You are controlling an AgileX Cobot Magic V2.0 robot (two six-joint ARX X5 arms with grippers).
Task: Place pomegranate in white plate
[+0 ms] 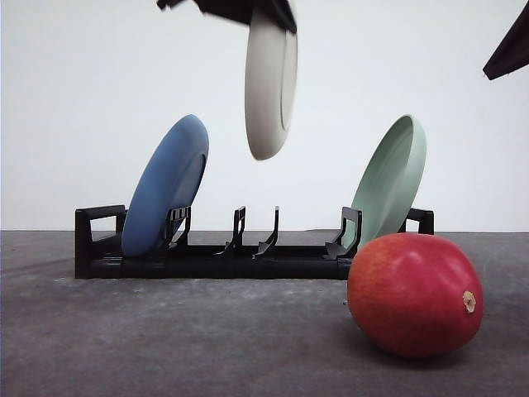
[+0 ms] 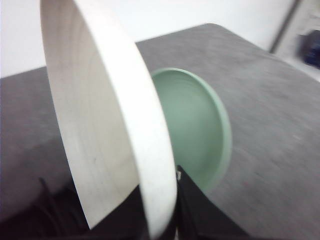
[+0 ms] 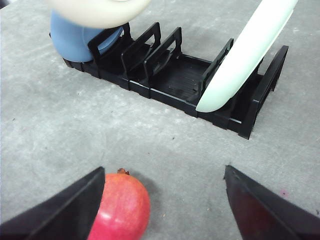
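At the top centre of the front view, the left gripper [image 1: 266, 12] grips the white plate [image 1: 270, 83] on edge, lifted clear above the black dish rack [image 1: 248, 256]. The pomegranate [image 1: 414, 294] rests on the grey table [image 1: 165, 339] at lower right. The right gripper [image 3: 165, 200] stands wide open above it.

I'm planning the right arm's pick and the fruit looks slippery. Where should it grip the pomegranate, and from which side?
Probably across the widest middle of the pomegranate, coming down from above. It lies on the table with its stem nub pointing sideways, so the smooth rounded flanks are free. The right gripper hangs open above the table, the fruit by one finger, so it must shift over first.
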